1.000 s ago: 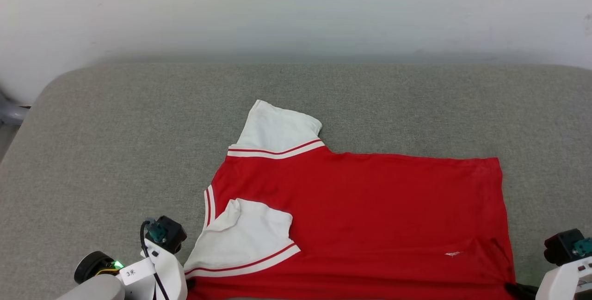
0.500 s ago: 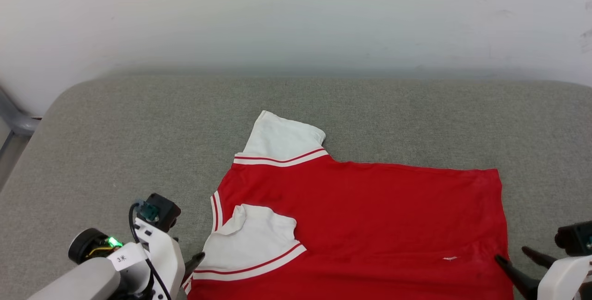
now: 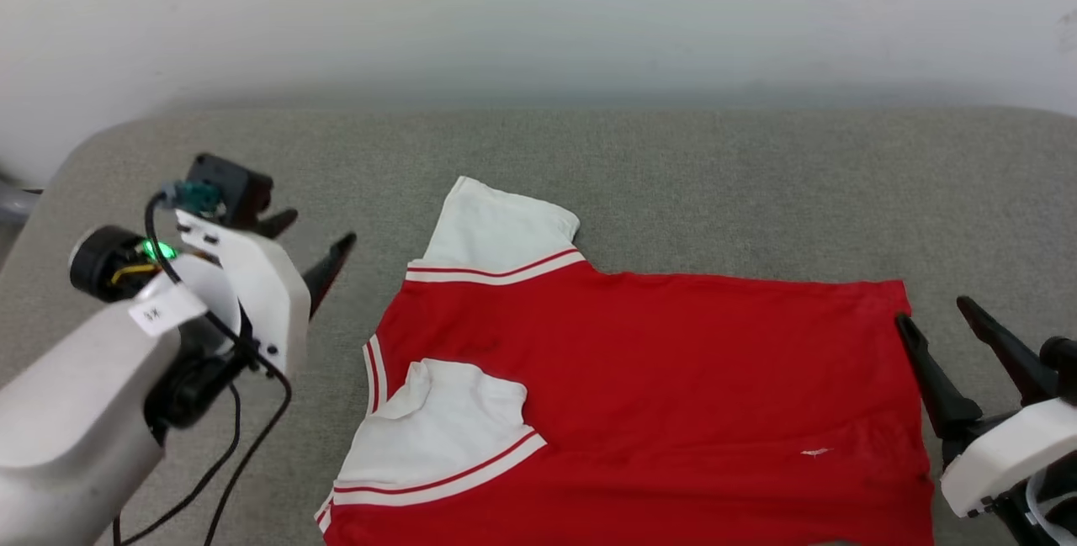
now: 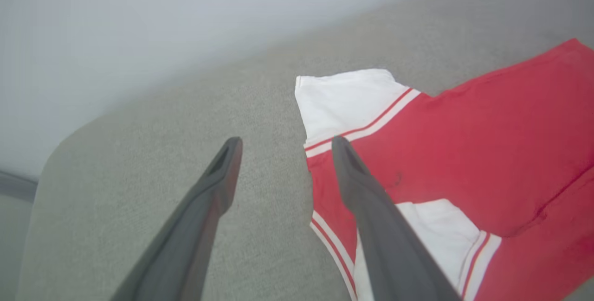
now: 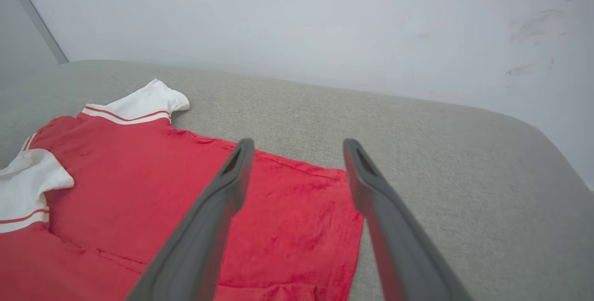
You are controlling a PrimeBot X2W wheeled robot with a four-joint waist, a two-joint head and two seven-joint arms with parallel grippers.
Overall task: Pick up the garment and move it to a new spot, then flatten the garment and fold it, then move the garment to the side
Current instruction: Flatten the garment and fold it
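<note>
Red jersey shirt (image 3: 639, 386) w/ short white sleeves lies mostly flat on grey fabric cushion (image 3: 673, 176), near sleeve flipped onto body; left gripper (image 3: 320, 226) and right gripper (image 3: 932, 310) both spread wide, empty, off cloth, so prob. best pinch edges low, pull evenly.

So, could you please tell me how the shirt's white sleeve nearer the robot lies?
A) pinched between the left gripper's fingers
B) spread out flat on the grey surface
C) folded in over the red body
C: the near sleeve lies folded in over the red body of the garment, and the left gripper stands open, clear of it.
</note>
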